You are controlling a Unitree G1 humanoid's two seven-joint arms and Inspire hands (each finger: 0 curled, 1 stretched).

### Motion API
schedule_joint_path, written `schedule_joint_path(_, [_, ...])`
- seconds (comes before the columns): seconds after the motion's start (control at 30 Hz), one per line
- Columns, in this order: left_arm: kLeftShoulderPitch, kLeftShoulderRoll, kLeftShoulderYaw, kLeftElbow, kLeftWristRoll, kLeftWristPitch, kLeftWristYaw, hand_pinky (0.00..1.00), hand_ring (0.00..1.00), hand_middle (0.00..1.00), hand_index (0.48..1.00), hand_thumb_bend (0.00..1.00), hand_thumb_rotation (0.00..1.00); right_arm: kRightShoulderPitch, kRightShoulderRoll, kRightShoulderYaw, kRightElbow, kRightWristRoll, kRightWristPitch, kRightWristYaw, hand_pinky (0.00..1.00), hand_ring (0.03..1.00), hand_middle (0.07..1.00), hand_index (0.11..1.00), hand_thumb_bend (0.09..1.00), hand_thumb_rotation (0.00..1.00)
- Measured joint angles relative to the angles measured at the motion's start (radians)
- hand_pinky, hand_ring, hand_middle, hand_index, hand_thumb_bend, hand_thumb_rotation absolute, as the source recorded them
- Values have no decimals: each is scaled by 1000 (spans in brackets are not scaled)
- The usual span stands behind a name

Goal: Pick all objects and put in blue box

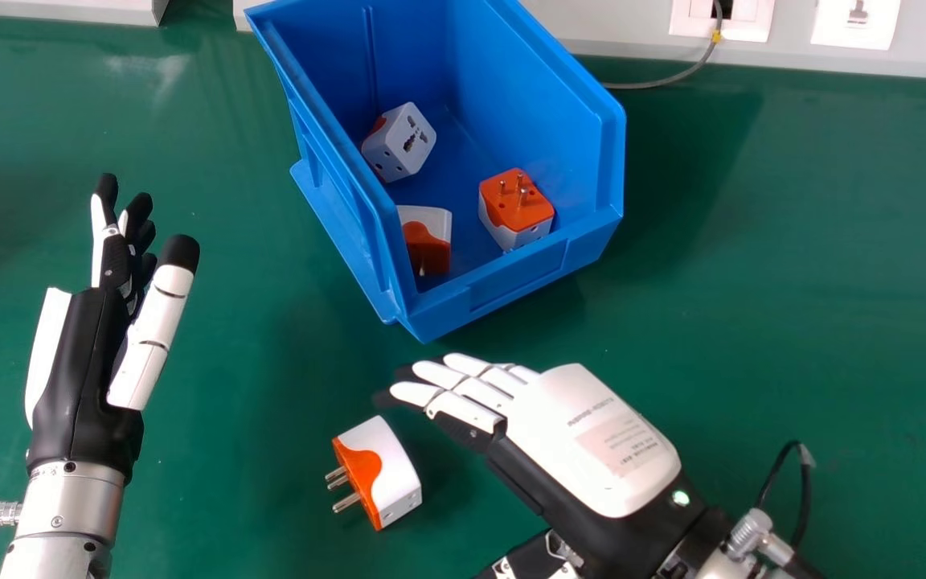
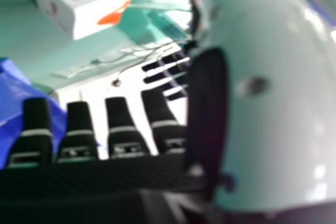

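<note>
From my remote seat, I have the right hand point(image 1: 592, 434) over the green table point(image 1: 792, 322), fingers nearly straight, empty; loose adapter point(image 1: 395, 466) on table near its fingertips. Blue box point(image 1: 503, 288) holds white adapter point(image 1: 403, 146), orange-topped adapter point(image 1: 514, 201), half-orange adapter point(image 1: 429, 245). My left hand point(image 1: 81, 362), head view's left: relaxed open, nothing held

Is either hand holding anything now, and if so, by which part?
Nothing is held: the right hand hovers beside the loose adapter, and the left hand is empty.
</note>
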State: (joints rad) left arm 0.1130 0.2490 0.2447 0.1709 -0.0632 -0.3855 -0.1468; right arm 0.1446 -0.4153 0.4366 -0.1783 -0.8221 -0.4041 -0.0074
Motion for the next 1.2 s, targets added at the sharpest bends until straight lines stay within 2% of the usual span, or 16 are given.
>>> schedule_joint_path(0.13, [-3, 2, 2, 0, 0, 2, 0, 1000, 1000, 1000, 1000, 599, 877, -40, 6, 2, 9, 9, -9, 14, 797, 882, 880, 839, 605, 169])
schedule_joint_path(0.2, [-6, 2, 5, 0, 1, 2, 1, 1000, 1000, 1000, 1000, 635, 881, -59, 10, 6, 24, 9, -20, 15, 789, 876, 875, 835, 606, 162])
schedule_joint_path(0.27, [-6, 2, 7, -1, 2, 2, 5, 1000, 1000, 1000, 1000, 675, 885, -73, 13, 11, 37, 8, -30, 14, 776, 868, 867, 830, 610, 155])
schedule_joint_path(0.43, [-6, 2, 8, -7, 4, 3, 17, 1000, 1000, 1000, 995, 704, 889, -102, 29, 24, 73, 6, -45, 12, 761, 859, 861, 828, 614, 150])
schedule_joint_path(0.73, [-4, 2, 6, -29, 7, 13, 18, 1000, 1000, 1000, 993, 709, 891, -156, 69, 49, 134, -15, -43, 6, 735, 832, 838, 807, 628, 137])
schedule_joint_path(0.93, [-4, 2, 5, -30, 7, 27, 17, 1000, 1000, 1000, 994, 695, 894, -195, 93, 68, 180, -40, -37, -6, 718, 809, 817, 788, 648, 132])
schedule_joint_path(1.2, [-4, 2, 2, -31, 6, 27, 14, 1000, 1000, 1000, 997, 660, 897, -244, 116, 85, 245, -53, -25, -21, 711, 804, 809, 780, 647, 130])
